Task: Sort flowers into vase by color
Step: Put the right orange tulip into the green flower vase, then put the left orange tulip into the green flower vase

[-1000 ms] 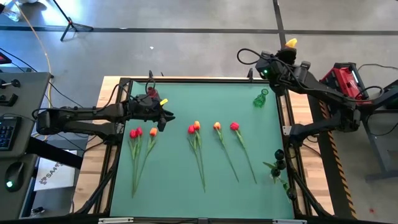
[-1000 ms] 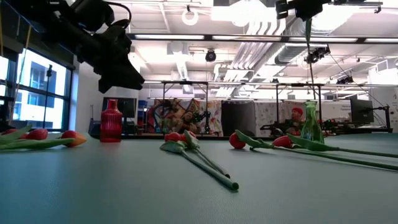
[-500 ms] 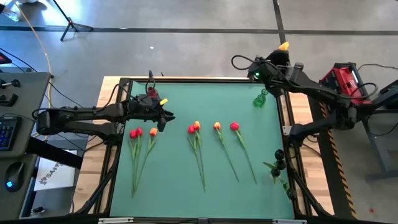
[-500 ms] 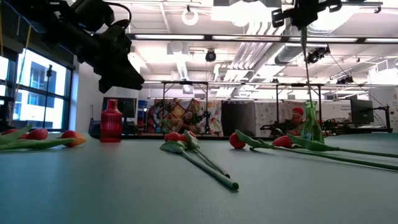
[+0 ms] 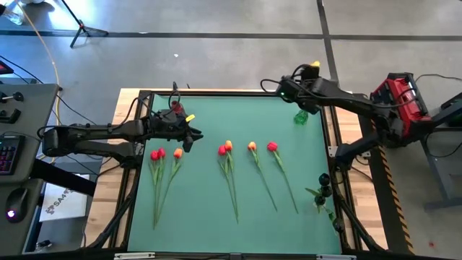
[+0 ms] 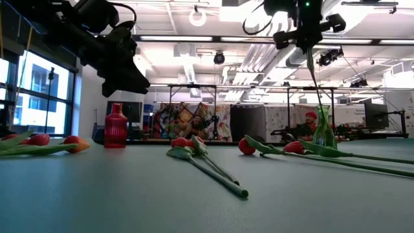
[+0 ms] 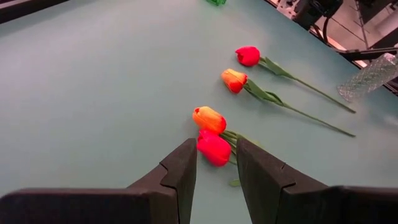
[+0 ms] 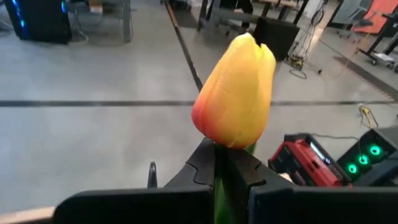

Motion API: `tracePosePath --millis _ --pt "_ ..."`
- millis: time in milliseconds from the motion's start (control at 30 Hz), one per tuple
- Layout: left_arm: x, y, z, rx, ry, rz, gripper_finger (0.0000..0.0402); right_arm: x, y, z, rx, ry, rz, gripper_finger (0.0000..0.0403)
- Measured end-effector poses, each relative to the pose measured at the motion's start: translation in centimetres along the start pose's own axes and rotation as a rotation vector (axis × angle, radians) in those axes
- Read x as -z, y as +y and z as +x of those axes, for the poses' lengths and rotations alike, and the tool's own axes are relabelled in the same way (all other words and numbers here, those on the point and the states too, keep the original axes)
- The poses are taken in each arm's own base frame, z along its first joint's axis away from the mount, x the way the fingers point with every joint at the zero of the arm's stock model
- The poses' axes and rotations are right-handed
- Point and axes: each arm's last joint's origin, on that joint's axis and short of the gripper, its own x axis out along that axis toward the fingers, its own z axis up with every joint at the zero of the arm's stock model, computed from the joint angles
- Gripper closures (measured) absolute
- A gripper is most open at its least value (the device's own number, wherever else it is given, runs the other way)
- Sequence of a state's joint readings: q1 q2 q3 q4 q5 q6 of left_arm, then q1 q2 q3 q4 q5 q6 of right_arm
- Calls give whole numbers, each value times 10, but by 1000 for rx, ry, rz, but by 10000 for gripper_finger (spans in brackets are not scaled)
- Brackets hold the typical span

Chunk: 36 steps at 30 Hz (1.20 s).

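My right gripper [image 5: 306, 76] is high over the table's far right corner, shut on a yellow tulip [image 8: 239, 93]. The tulip's stem [image 6: 314, 84] slants down to the mouth of the small green vase [image 5: 301, 115]. My left gripper [image 5: 193, 136] hangs open above the table's left part, beside a red vase [image 6: 116, 126]. A red tulip head [image 7: 214, 148] shows past its fingers. Several tulips lie flat on the mat: two red and one orange on the left [image 5: 162, 153], a red and orange pair [image 5: 225, 148], one orange [image 5: 252, 146] and one red [image 5: 272, 146]. My right gripper pinches the yellow tulip's green stem [image 8: 219, 186] between its two fingers, right under the head. The head stands above the fingers and the stem hangs below them, tilted. Its lower end [image 6: 321, 111] is at the green vase's mouth; how far in it reaches does not show.
A clear glass vase [image 7: 371, 76] stands near the table's right edge, with green leaves beside it [image 5: 317, 195]. The green mat sits in a raised dark frame [image 5: 216, 92]. A red device [image 5: 395, 92] sits off the table on the right. People sit far behind in the room [image 6: 309, 123].
My right gripper has moved toward the table's left and come lower, still shut on the yellow tulip. The stem has tipped from near upright to slanting, while its lower end stayed at the green vase.
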<state>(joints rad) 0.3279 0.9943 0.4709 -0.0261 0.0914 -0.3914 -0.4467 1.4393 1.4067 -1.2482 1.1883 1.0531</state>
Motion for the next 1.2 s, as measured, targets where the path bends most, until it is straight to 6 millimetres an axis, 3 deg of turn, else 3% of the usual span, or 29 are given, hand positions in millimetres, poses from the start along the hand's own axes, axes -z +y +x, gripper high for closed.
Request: tracePosePath --millis 367,633,867,1200 --pt "1 0 0 -3 6 0 298 6 -8 9 -3 183 -61 394" --pt "1 0 0 -4 6 -19 298 5 -14 13 -30 294 -41 283" --pt "0 1 0 -15 1 -27 298 -4 -28 0 -37 182 51 195" --pt "20 8 -2 -116 190 -241 298 -32 -60 -31 -200 -16 162 193"
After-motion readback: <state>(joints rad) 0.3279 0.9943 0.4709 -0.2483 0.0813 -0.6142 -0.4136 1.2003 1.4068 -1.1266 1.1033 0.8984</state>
